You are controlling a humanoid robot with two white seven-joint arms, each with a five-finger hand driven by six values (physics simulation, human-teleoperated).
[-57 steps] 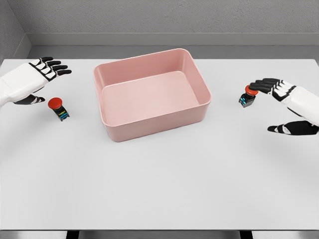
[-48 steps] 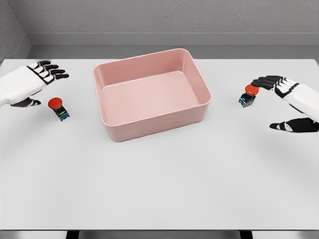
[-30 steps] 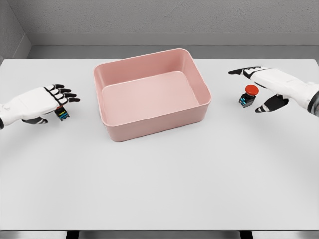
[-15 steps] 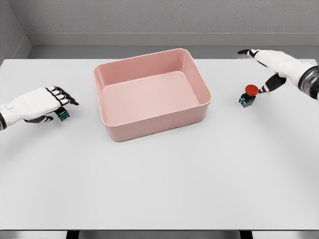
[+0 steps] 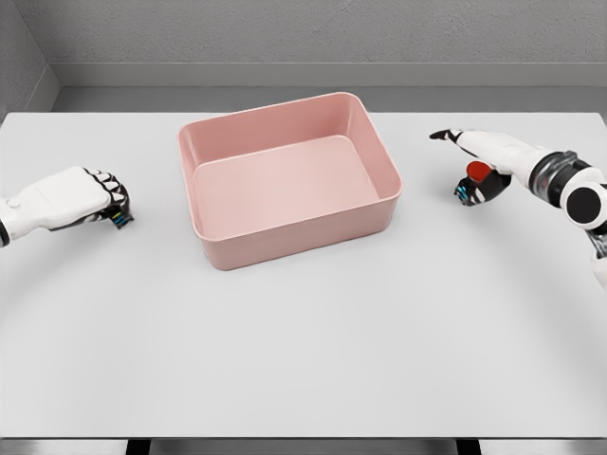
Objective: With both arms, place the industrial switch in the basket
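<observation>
While apparently gripped: left switch [image 5: 119, 219].

A pink, round-cornered basket [image 5: 289, 180] sits open and empty on the white desk [image 5: 303, 351], flanked by two industrial switches: the left switch [image 5: 119, 218] mostly hidden, only its black-and-blue base showing, the right switch [image 5: 472, 180] upright with its red button cap visible.

Bright, even, diffuse light from above, soft faint shadow under the pink basket [image 5: 285, 180] on the white table [image 5: 303, 351], no glare, sharp focus throughout, no visible edge distortion
</observation>
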